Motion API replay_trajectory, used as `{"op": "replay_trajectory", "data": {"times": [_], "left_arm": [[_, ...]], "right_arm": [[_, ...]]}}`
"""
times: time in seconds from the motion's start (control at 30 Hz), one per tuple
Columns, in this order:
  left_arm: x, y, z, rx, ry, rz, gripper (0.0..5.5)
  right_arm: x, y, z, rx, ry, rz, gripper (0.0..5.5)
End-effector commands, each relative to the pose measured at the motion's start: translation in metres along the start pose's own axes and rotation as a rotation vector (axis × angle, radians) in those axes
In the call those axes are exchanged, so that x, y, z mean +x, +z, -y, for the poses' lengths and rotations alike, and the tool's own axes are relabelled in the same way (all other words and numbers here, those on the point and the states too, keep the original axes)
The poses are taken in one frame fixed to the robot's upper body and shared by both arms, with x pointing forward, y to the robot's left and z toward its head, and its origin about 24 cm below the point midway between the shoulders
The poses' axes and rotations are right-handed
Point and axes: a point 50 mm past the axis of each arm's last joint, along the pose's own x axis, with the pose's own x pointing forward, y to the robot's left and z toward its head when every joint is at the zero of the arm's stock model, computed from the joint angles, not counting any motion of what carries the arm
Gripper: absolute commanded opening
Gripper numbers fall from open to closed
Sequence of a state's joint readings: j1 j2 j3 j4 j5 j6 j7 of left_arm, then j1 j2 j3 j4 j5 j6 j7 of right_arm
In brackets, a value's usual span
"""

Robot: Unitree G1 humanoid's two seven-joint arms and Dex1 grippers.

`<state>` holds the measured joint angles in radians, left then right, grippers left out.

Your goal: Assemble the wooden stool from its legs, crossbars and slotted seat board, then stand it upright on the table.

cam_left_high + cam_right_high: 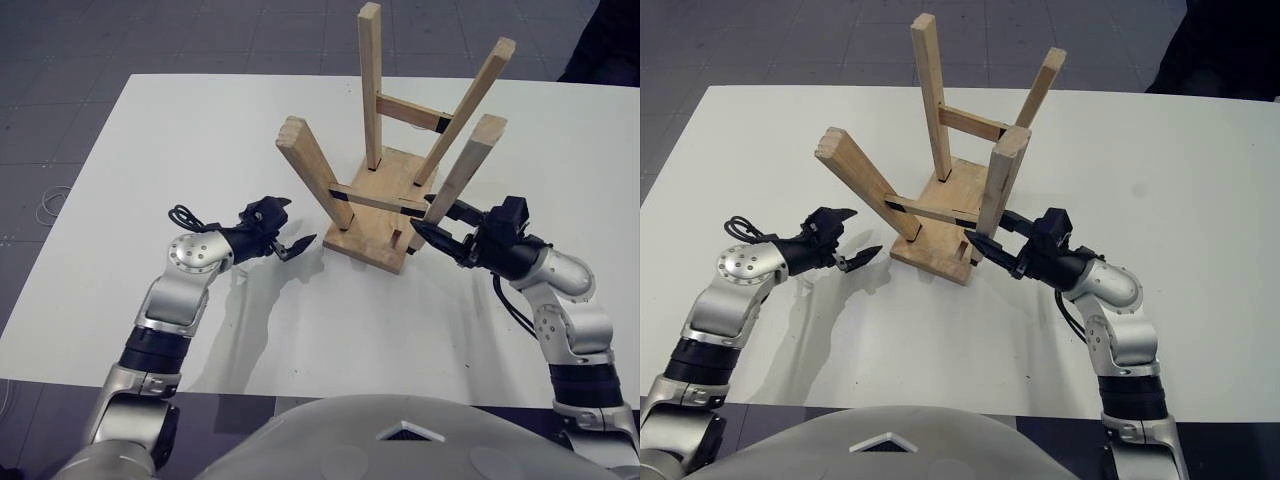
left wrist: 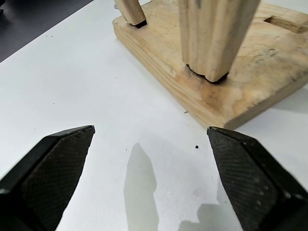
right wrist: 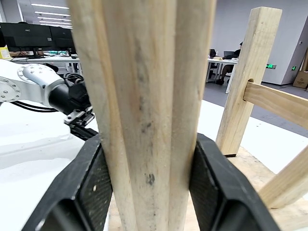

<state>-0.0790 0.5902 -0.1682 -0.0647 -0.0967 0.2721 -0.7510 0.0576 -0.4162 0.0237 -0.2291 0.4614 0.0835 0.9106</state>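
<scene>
Closest to me, on the white table (image 1: 150,150), my left gripper (image 1: 298,225) hovers low with its two fingers spread wide and nothing between them. It is just beside the near left corner of the seat board (image 1: 365,235), not touching it. I judge it waits there to steady the board if it slides.

On the other side, my right gripper (image 1: 432,226) is pressed together on the near right leg (image 1: 465,165), low down, close to where the leg hangs free beside its empty slot. In the right wrist view the black pads (image 3: 94,190) lie flat against both sides of the wood. I think I hold it so low because a push there seats the leg in its slot without bending it over.

The stool is upside down between my two grippers. The seat board lies flat on the table and all four legs point up and lean outward. The near left leg (image 1: 310,170) stands in its slot, and a crossbar (image 1: 375,198) runs from it towards the leg that I am holding. Farther away, the two far legs (image 1: 370,85) are joined by a second crossbar (image 1: 410,113).

By my judgement the assembly is nearly complete. What remains is to fit the held leg onto the crossbar and into its slot, then to turn the stool over onto its legs.
</scene>
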Motion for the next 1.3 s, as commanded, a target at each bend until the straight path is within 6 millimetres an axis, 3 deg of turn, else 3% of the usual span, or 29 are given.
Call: {"op": "replay_trajectory", "data": {"times": [0.03, 0.2, 0.4, 0.57, 0.87, 1.13, 1.3], "left_arm": [[-0.011, 0.002, -0.004, 0.023, -0.028, -0.025, 4.34], [0.002, 0.011, 0.001, 0.022, -0.015, 0.009, 4.34], [0.003, 0.012, 0.009, 0.024, -0.032, 0.046, 4.34], [0.002, 0.009, 0.012, 0.043, -0.046, 0.040, 4.34], [0.020, 0.004, 0.015, 0.155, -0.014, -0.005, 4.34], [0.028, 0.002, 0.009, 0.171, 0.081, -0.002, 4.34], [0.032, 0.006, 0.005, 0.158, 0.128, 0.019, 4.34]], "right_arm": [[0.001, 0.001, -0.010, -0.024, -0.014, 0.026, 2.04], [-0.005, 0.005, -0.006, -0.070, -0.051, 0.024, 2.04], [-0.014, 0.004, -0.005, -0.093, -0.146, 0.019, 2.04], [-0.011, 0.000, -0.007, -0.076, -0.143, 0.028, 2.04], [-0.007, 0.004, -0.003, -0.072, -0.128, 0.045, 2.04], [-0.008, 0.011, 0.004, -0.059, -0.163, 0.056, 2.04], [-0.012, 0.004, 0.001, -0.045, -0.185, 0.047, 2.04]]}}
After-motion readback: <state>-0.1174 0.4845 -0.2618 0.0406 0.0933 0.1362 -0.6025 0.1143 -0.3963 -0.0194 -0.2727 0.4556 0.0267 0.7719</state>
